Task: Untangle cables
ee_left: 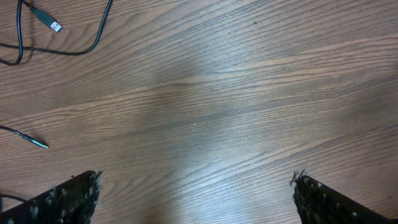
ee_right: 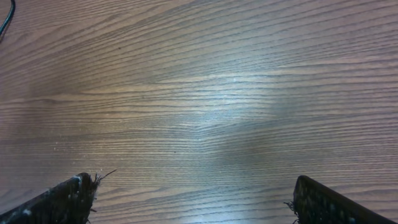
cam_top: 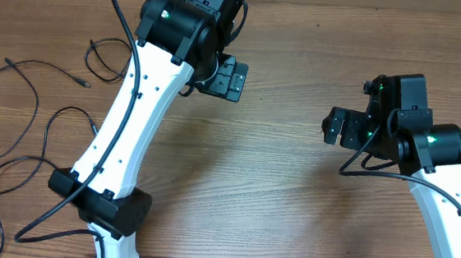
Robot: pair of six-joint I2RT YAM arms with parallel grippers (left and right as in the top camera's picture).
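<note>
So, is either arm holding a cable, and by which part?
Nothing is held: left arm and right arm have open, empty jaws; the cables lie loose on the table.

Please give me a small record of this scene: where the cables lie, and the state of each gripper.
cables: thin black strands, spread on the left part of the table
plug ends: several lie free on the wood
tangle: cannot tell, the left arm hides part
left gripper: jaws open, empty, above bare wood
right gripper: jaws open, empty, far from the cables
</note>
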